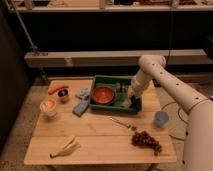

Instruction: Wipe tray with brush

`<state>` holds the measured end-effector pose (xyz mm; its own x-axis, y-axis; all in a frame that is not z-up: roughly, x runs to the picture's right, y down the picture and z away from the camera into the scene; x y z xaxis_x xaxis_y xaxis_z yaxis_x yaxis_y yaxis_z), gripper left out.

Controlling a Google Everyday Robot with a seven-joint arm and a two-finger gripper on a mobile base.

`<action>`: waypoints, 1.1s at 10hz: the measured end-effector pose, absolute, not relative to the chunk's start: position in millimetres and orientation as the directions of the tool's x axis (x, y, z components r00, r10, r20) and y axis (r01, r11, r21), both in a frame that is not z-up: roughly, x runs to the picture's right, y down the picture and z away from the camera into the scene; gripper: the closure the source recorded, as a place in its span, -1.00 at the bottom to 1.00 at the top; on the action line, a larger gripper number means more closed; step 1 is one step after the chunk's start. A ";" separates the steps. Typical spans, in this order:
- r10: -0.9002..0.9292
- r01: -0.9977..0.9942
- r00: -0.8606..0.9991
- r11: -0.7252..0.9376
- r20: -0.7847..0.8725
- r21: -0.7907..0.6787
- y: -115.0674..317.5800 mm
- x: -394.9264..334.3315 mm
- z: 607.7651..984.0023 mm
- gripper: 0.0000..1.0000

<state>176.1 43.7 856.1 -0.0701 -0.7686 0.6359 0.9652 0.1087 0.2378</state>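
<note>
One arm: reaching in from the right and bending down over the right end of the tray (pixel 111 108).
tool (pixel 130 98): hanging low inside the tray's right half; whether it is standing wide, narrow or gripping something, I cannot tell.
brush (pixel 127 104): showing as a pale block at the tray's near-right corner, directly under the tool; whether the two are touching, I cannot tell.
tray: sitting on the far middle of the wooden worktop (pixel 100 134), its long side running left to right.
red bowl (pixel 103 94): sitting in the tray's left half, apart from the tool.
blue-grey sponge (pixel 80 107): lying on the worktop just left of the tray.
metal utensil (pixel 122 122): lying on the worktop, near of the tray.
grapes (pixel 146 141): lying at the near right.
blue cup (pixel 161 118): standing right of the tray, between it and the grapes.
carrot (pixel 57 87): lying at the far left.
</note>
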 end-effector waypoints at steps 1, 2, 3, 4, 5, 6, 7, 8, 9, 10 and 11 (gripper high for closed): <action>-0.762 0.969 -0.070 0.102 0.644 0.226 48.4 182.2 856.0 1.00; -0.758 0.972 -0.069 0.097 0.649 0.216 50.5 185.1 856.8 1.00; -0.756 0.974 -0.063 0.096 0.652 0.206 52.1 188.3 858.6 1.00; -0.754 0.977 -0.048 0.100 0.656 0.186 52.4 196.1 860.8 1.00; -0.754 0.980 -0.032 0.106 0.656 0.170 51.3 203.8 863.2 1.00; -0.757 0.981 -0.019 0.112 0.653 0.158 48.2 208.6 865.1 1.00; -0.758 0.982 -0.012 0.115 0.652 0.152 45.7 209.7 866.9 1.00; -0.766 0.982 -0.001 0.120 0.643 0.144 36.5 210.1 872.5 1.00; -0.772 0.983 0.010 0.125 0.635 0.137 27.6 210.6 877.7 1.00; -0.777 0.983 0.012 0.126 0.629 0.136 21.5 208.7 880.6 1.00; -0.783 0.982 0.016 0.128 0.622 0.136 13.5 205.5 884.4 1.00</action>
<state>205.5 13.5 884.4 0.0157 -0.7830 0.6218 0.9825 0.1276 0.1359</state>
